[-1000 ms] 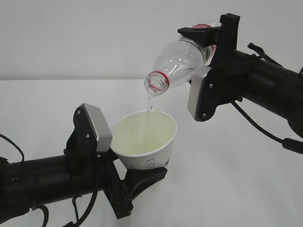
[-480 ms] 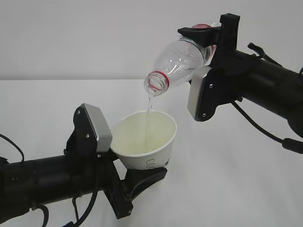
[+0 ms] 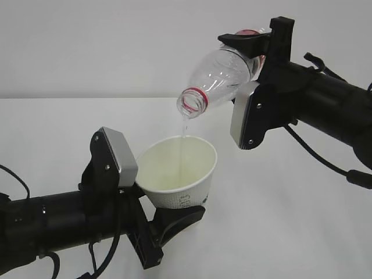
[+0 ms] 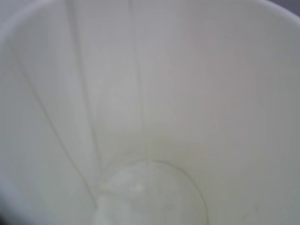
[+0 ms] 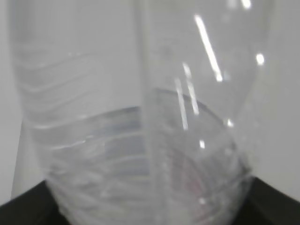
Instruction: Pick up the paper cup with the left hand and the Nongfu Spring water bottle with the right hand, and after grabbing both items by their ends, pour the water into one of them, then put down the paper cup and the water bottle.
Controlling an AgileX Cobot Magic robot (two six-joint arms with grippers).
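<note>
Nearest the camera, the left hand (image 3: 160, 229) reaches in from the lower left, its jaws clenched around the lower part of the paper cup (image 3: 180, 174). The cup is held up off the white surface (image 3: 290, 221), tipped a little so its open mouth faces up and toward the bottle. In the left wrist view the cup's pale inside (image 4: 150, 93) fills the picture, with what looks like a little water (image 4: 150, 197) pooled at the bottom, though the blur makes that hard to judge.

Above the cup and slightly behind it, the water bottle (image 3: 218, 78) hangs slanted, neck down, its red-ringed mouth just over the cup's rim. A thin stream of water (image 3: 182, 139) falls from the mouth into the cup.

Farther back and to the right of the cup, the right hand (image 3: 256, 58) grasps the bottle by its upper, far end, jaws clamped across it. The right wrist view shows the clear ribbed wall (image 5: 140, 140) with water lying inside.
</note>
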